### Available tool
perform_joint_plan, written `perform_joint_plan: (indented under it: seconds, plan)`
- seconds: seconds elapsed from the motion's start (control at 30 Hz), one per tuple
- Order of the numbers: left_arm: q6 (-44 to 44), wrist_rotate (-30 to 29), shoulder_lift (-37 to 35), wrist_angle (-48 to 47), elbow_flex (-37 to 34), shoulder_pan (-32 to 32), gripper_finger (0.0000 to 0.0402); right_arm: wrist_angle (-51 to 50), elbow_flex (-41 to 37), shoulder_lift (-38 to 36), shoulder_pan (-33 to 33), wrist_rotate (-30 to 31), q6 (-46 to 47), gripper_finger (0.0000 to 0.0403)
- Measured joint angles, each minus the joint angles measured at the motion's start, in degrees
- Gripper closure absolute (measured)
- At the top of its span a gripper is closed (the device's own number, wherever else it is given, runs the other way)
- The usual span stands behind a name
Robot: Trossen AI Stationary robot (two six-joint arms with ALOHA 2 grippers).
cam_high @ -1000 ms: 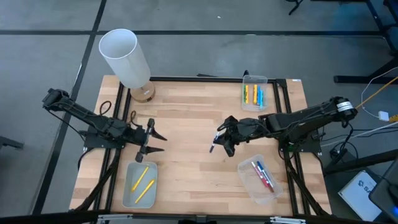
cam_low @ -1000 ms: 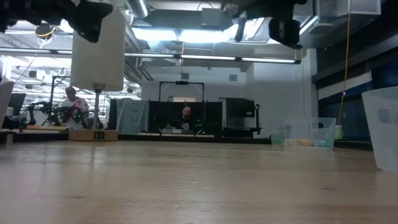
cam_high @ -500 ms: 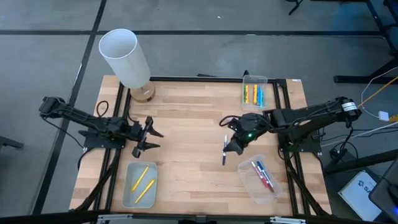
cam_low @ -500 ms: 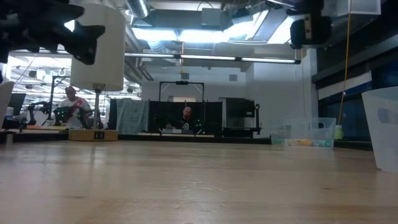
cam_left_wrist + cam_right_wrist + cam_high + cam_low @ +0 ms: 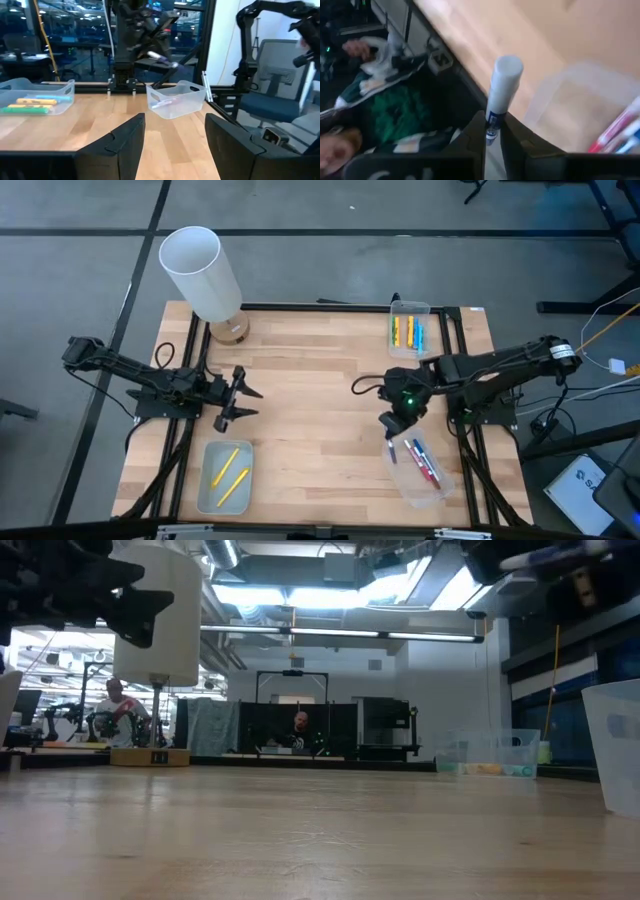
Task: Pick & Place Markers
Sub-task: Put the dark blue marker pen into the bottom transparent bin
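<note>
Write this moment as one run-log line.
right gripper: shut on marker, above right tray | left gripper: open, waiting, left side

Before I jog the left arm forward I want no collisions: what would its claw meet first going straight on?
The left claw, open, points across bare table at the clear tray holding markers. The right claw hangs above that tray with a marker. The tray probably comes first, though depth is uncertain.

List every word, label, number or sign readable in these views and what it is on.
None can be read.
Marker in the right gripper: a dark printed band, blurred.
Small block under the white cylinder, low view: a dark label, too small.
Blue-and-white item at the floor's edge, high view: cut-off lettering, not legible.
</note>
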Motion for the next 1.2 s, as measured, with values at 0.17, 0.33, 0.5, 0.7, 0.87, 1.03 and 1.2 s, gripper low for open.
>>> perform_joint_plan:
  seconds: [0.17, 0.33, 0.5, 0.7, 0.87, 1.03, 1.2]
  plan:
    - [-0.09, -0.87, 0.02, -0.79, 0.00, 0.00, 0.0199, -0.40, 0.00, 0.00, 1.54, -4.91, 5.99, 0.0365]
    - [-0.76, -0.89, 0.02, -0.95, 0.00, 0.00, 0.0199, -4.07, 0.00, 0.00, 2.94, -4.77, 9.27, 0.0366]
    - [-0.87, -0.89, 0.02, -0.97, 0.00, 0.00, 0.0199, -8.67, 0.00, 0.00, 5.01, -3.16, 11.75, 0.0366]
    - [-0.92, -0.89, 0.02, -0.97, 0.00, 0.00, 0.0199, -12.88, 0.00, 0.00, 7.91, -1.63, 15.22, 0.0366]
    - [-0.92, -0.89, 0.02, -0.99, 0.00, 0.00, 0.0199, -12.84, 0.00, 0.00, 10.02, 0.47, 15.36, 0.0366]
    - [-0.92, -0.91, 0.02, -0.99, 0.00, 0.00, 0.0199, -12.81, 0.00, 0.04, 11.72, 2.66, 15.42, 0.0366]
    - [-0.92, -0.89, 0.02, -0.97, 0.00, 0.00, 0.0199, -12.84, 0.00, 0.04, 13.43, 5.72, 16.24, 0.0366]
